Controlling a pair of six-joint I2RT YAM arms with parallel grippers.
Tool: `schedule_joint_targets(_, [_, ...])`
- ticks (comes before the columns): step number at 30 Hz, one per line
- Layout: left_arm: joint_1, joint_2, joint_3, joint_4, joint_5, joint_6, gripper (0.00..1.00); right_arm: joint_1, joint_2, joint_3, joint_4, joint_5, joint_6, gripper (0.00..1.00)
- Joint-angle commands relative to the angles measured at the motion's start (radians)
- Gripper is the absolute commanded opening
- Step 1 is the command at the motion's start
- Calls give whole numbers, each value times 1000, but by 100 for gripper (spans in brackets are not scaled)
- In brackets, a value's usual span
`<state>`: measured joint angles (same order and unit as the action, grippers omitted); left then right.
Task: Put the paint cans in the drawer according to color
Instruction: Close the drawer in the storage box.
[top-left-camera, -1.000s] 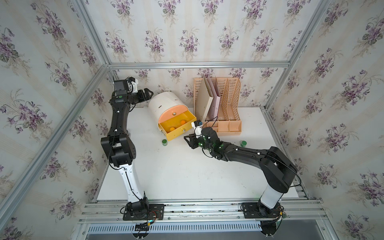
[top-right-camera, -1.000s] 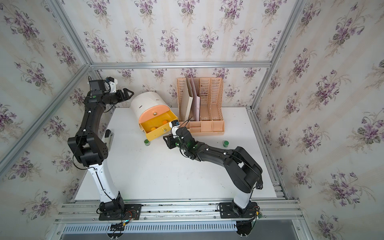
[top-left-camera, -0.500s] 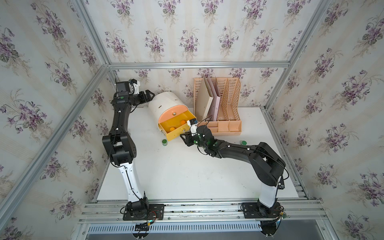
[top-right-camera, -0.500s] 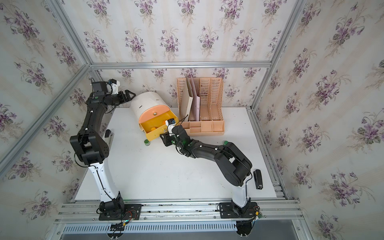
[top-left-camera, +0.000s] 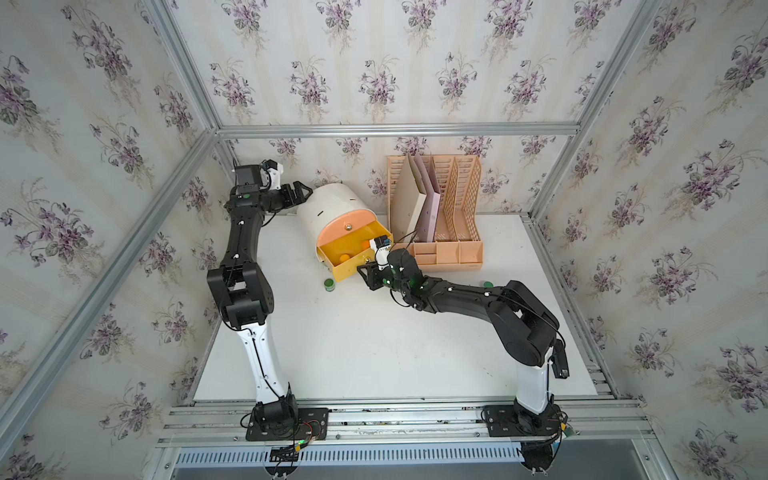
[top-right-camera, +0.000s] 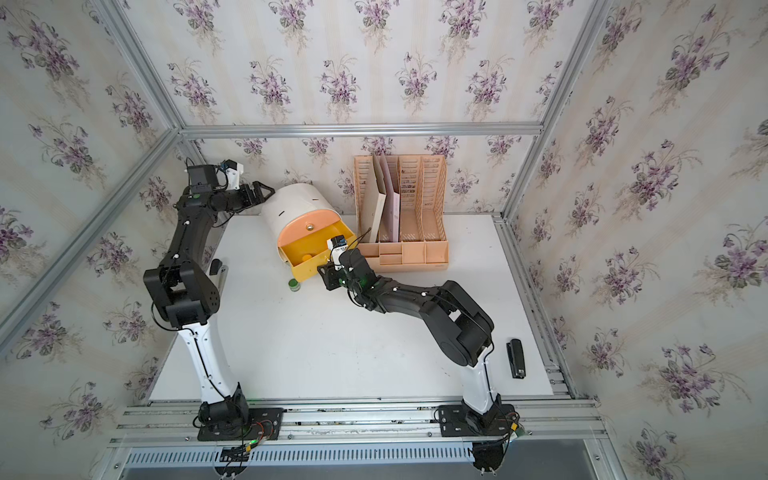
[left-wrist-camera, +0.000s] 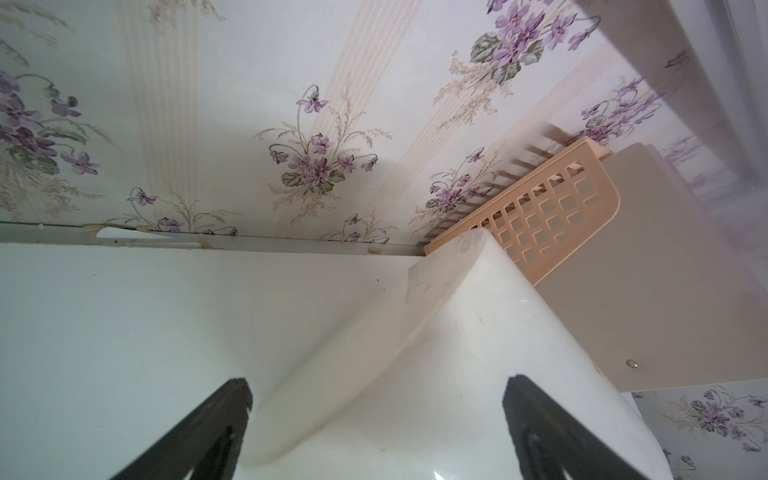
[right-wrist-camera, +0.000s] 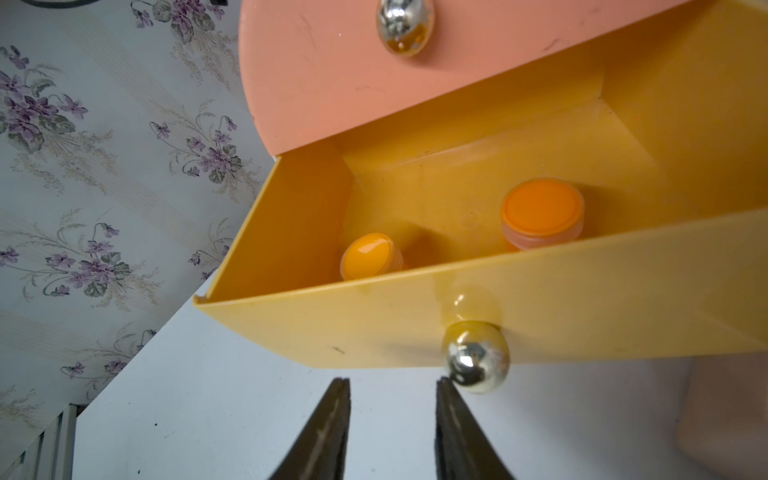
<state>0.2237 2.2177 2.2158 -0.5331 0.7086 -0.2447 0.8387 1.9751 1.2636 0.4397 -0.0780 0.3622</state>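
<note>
The white drawer chest (top-left-camera: 332, 203) lies tilted at the back, its yellow drawer (top-left-camera: 353, 266) pulled out and the peach one above it shut. Two orange-lidded paint cans (right-wrist-camera: 368, 255) (right-wrist-camera: 540, 210) sit inside the yellow drawer. A green-lidded can (top-left-camera: 329, 284) stands on the table just in front of it, and another green one (top-left-camera: 487, 284) peeks out behind the right arm. My right gripper (right-wrist-camera: 392, 382) is low at the drawer front, narrowly open and empty, with one fingertip beside the gold knob (right-wrist-camera: 476, 361). My left gripper (left-wrist-camera: 376, 386) is wide open, straddling the chest's white back.
A peach lattice file rack (top-left-camera: 449, 208) with folders stands right of the chest against the back wall. A black stapler (top-right-camera: 516, 358) lies near the table's right edge. Papered walls close in the table (top-left-camera: 374, 340) on three sides.
My right gripper slid left to the yellow drawer's front and its jaws narrowed a little. My left gripper edged closer onto the chest's back.
</note>
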Motion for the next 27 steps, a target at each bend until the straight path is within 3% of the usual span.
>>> schedule_joint_targets(1, [-4,-5,-9,46,20,28,99,0,17,27,18,29,-24,38])
schedule_joint_targets(9, [-8,-20,-38,118,45,21,99,0,50,83,-3,55,-37,38])
schedule_joint_targets(27, [-10,21,-29,153,69,26,99,0,116,171,-6,-12,-42,37])
